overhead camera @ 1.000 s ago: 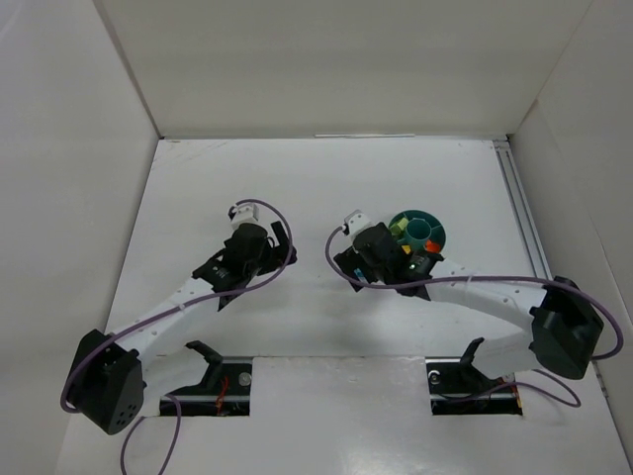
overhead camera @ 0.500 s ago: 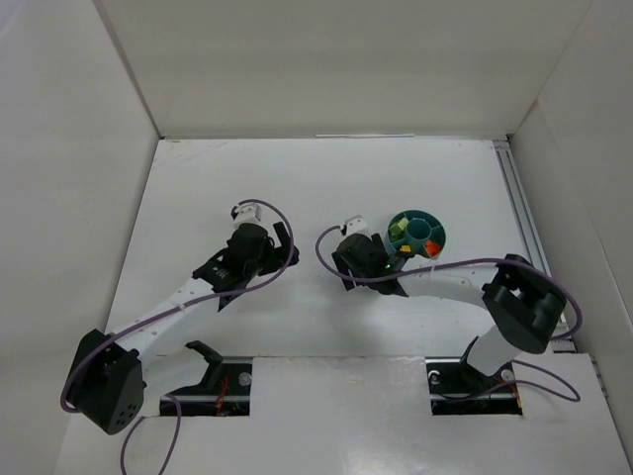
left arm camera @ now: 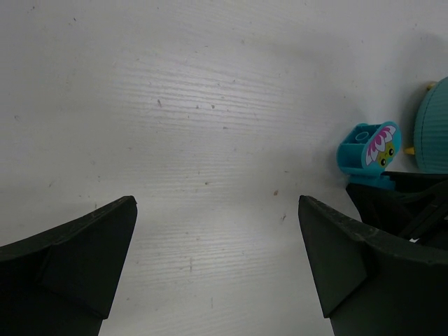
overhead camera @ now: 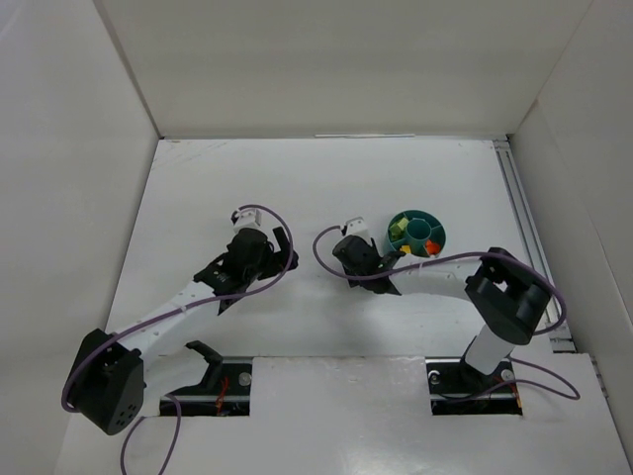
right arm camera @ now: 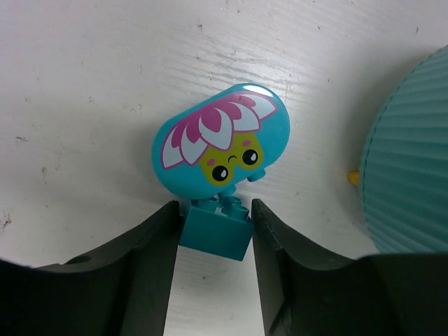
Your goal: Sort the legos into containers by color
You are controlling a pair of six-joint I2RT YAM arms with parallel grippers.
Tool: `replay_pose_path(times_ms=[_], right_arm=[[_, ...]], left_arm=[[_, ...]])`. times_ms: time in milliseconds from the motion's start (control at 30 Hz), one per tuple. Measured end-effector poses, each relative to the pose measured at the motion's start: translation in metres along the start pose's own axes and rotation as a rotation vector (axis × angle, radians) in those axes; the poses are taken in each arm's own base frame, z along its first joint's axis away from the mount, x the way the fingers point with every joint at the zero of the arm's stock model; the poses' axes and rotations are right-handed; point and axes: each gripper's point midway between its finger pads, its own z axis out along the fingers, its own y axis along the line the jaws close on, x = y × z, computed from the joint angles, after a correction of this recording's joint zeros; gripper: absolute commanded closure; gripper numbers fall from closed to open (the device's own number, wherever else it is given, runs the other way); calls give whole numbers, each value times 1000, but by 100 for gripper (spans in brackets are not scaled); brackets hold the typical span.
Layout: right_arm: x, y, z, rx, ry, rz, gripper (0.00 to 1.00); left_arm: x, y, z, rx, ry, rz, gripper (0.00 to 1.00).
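A cyan lego (right arm camera: pixel 215 229) with a rounded flower-face plate on top lies on the white table just left of the teal bowl (right arm camera: pixel 413 168). My right gripper (right arm camera: pixel 214 210) is shut on its square base, one finger touching each side. From the left wrist view the same cyan lego (left arm camera: pixel 369 147) shows far to the right, next to the bowl (left arm camera: pixel 434 126). My left gripper (left arm camera: pixel 217 203) stands wide open over bare table, holding nothing. In the top view the bowl (overhead camera: pixel 440 236) holds green (overhead camera: pixel 399 231) and orange (overhead camera: pixel 427 248) legos.
Small yellow feet stick out from under the bowl. The right arm's dark fingers (left arm camera: pixel 399 203) reach into the left wrist view at the right. White walls enclose the table, and a rail (overhead camera: pixel 524 228) runs along its right side.
My right gripper has come down toward the table, and its jaws have closed in onto the cyan lego. The left arm has barely moved.
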Motion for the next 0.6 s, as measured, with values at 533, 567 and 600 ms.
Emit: replay_pose_path(times_ms=[533,567,600], right_arm=[[-16,2,-12,-50,-46,-60,71],[-24,1,-20,-66,-71,-70,72],[-34,-1,-29,-77,-104,-60,72]], left_arm=[[-4,-4,-2,19,-17,-5,1],[-4,-4,-2,21,-16,-5,1],[-4,-5,-2,25,-16,-5,1]])
